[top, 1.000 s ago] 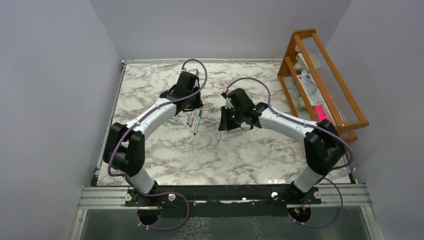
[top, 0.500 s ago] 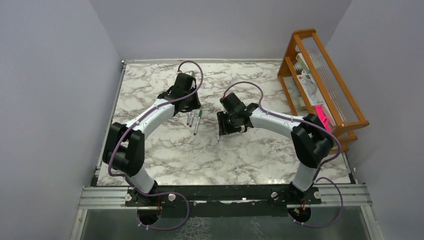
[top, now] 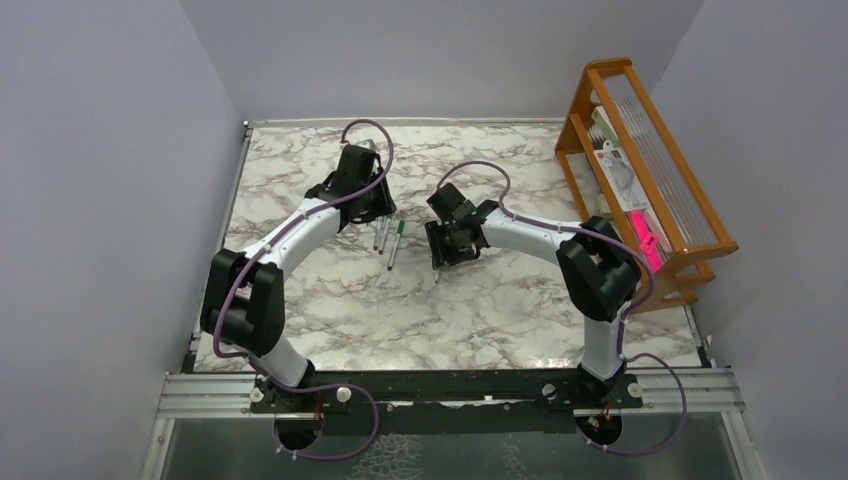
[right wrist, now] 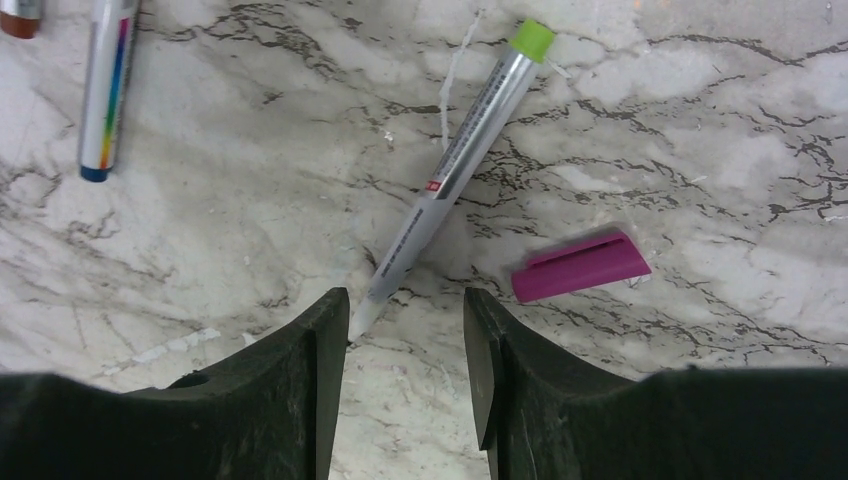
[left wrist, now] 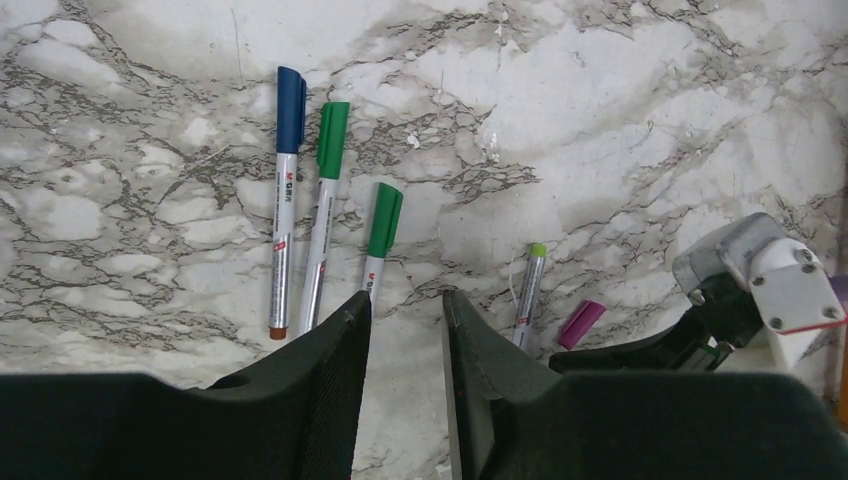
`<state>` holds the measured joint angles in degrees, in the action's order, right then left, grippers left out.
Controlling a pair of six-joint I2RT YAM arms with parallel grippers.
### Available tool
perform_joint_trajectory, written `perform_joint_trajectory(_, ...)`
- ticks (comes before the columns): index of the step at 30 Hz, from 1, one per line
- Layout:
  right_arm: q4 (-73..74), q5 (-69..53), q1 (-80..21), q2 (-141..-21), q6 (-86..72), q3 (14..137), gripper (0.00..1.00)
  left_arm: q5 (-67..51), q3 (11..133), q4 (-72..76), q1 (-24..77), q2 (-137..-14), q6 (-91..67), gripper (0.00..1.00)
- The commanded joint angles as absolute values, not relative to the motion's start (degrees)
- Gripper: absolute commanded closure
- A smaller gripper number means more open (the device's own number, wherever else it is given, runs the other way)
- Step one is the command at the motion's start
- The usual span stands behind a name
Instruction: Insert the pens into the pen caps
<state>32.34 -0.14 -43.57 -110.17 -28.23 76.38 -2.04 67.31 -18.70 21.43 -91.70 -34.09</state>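
Three capped pens lie side by side on the marble: one with a blue cap [left wrist: 291,96] and two with green caps [left wrist: 333,126] [left wrist: 384,219]. An uncapped grey pen [right wrist: 455,162] with a lime end lies slanted, its pale tip beside my right gripper's left finger [right wrist: 318,340]. A loose magenta pen cap [right wrist: 580,267] lies on the marble to the right of it, apart from it. My right gripper [right wrist: 405,305] hovers open over them, holding nothing. My left gripper [left wrist: 405,305] is open and holds nothing, just short of the nearest green-capped pen. The same uncapped pen [left wrist: 528,295] and magenta cap [left wrist: 581,323] show in the left wrist view.
An orange wooden rack [top: 640,160] with papers and a bright pink object stands at the table's right edge. Both arms meet near the table's middle, left gripper [top: 375,212] and right gripper [top: 440,255] a short way apart. The marble table [top: 480,310] ends at grey walls.
Both grippers have gone from shut to open. Both wrists have shifted a little to the left. The uncapped pen now lies on the marble under the right gripper.
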Motion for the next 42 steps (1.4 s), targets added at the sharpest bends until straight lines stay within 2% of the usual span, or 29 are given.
perform_joint_trajectory(1,34.8,3.6,-44.1,-113.0,-29.4,78.8,0.53,0.7,66.5,-18.9,21.0,-88.7,-35.1,0.64)
perform_joint_trajectory(9,38.0,4.3,-44.6,-117.1,-30.4,82.1,0.57,1.2,66.3,-18.7,20.6,-88.7,-35.1,0.60)
perform_joint_trajectory(19,39.0,5.4,-44.5,-115.5,-30.1,80.5,0.86,-0.3,66.1,-18.1,19.8,-89.0,-34.3,0.60)
perform_joint_trajectory(23,37.2,5.6,-44.5,-112.5,-30.9,78.5,0.98,-4.6,66.3,-17.8,19.0,-89.9,-35.0,0.60)
perform_joint_trajectory(27,35.1,5.6,-44.5,-107.5,-30.4,76.5,0.99,-12.6,66.0,-15.0,17.5,-90.4,-36.7,0.60)
perform_joint_trajectory(30,33.8,5.1,-44.5,-103.7,-26.9,75.6,0.99,-24.8,64.2,-6.5,16.5,-90.4,-39.4,0.59)
perform_joint_trajectory(34,30.7,3.0,-44.5,-98.3,-21.6,73.6,0.99,-37.7,62.7,5.0,16.5,-91.8,-45.3,0.52)
perform_joint_trajectory(42,23.9,-2.5,-44.5,-92.8,-17.5,71.6,0.99,-45.8,60.0,14.9,18.4,-93.5,-50.2,0.50)
